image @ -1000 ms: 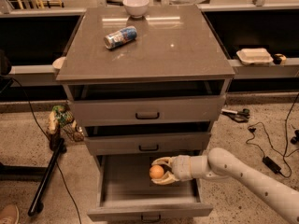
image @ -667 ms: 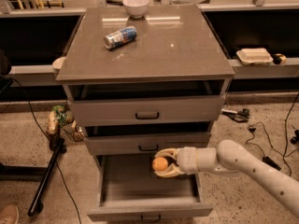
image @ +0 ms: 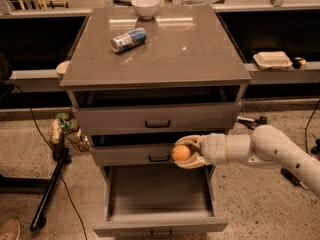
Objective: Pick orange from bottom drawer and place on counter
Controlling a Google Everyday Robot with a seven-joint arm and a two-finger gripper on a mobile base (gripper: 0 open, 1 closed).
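Observation:
The orange [image: 181, 153] is small and round, held between the fingers of my gripper [image: 187, 152]. My gripper is shut on it, in front of the middle drawer's front, above the open bottom drawer [image: 159, 196]. The bottom drawer is pulled out and its grey inside shows nothing in it. The counter [image: 165, 49] is the glossy grey-brown top of the cabinet, well above the gripper. My white arm [image: 270, 149] reaches in from the right.
A blue-and-white can [image: 129, 39] lies on its side on the counter's left part, and a white bowl [image: 145, 6] stands at its back edge. The top drawer [image: 157, 115] is slightly open. A white tray [image: 272, 60] sits on the ledge at right. A stand and cables are on the floor at left.
My gripper has lifted the orange up out of the bottom drawer, to the level of the middle drawer's front. Nothing on the counter moved.

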